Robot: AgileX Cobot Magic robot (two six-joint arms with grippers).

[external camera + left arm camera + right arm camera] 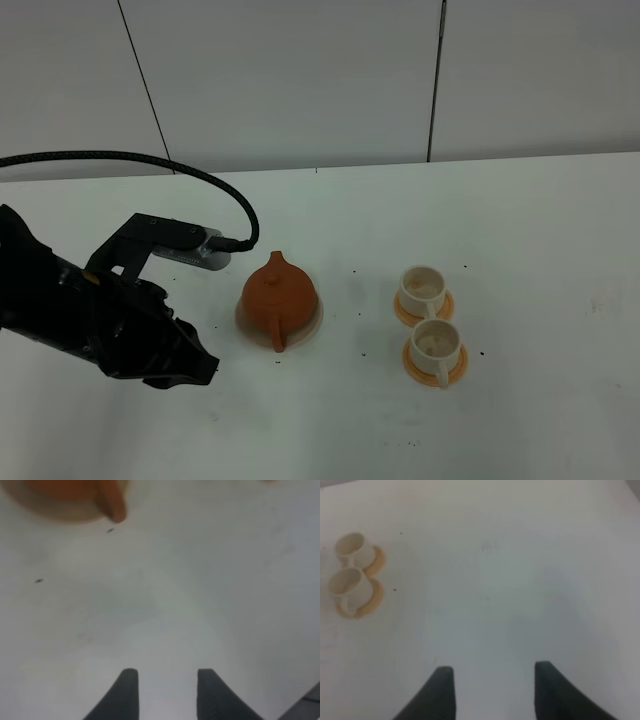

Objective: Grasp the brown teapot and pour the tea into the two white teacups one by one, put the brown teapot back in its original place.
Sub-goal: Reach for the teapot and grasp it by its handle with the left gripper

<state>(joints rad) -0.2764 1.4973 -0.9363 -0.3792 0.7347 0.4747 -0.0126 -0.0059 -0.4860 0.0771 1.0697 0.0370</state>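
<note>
Clay teapot is probably heavy and brittle; grab the stubby handle facing the bench's near edge. Both jaws gape, empty.

A: Where is the left arm?
B: It reaches in low from the left side, forearm slanting down toward the front; the left gripper has its jaws parted.
A: And the right gripper?
B: Jaws parted too, the gap wider; it shows only in its wrist view.

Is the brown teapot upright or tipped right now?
Upright: the brown teapot sits flat on the cream disc, lid knob on top, left gripper apart from it.
</note>
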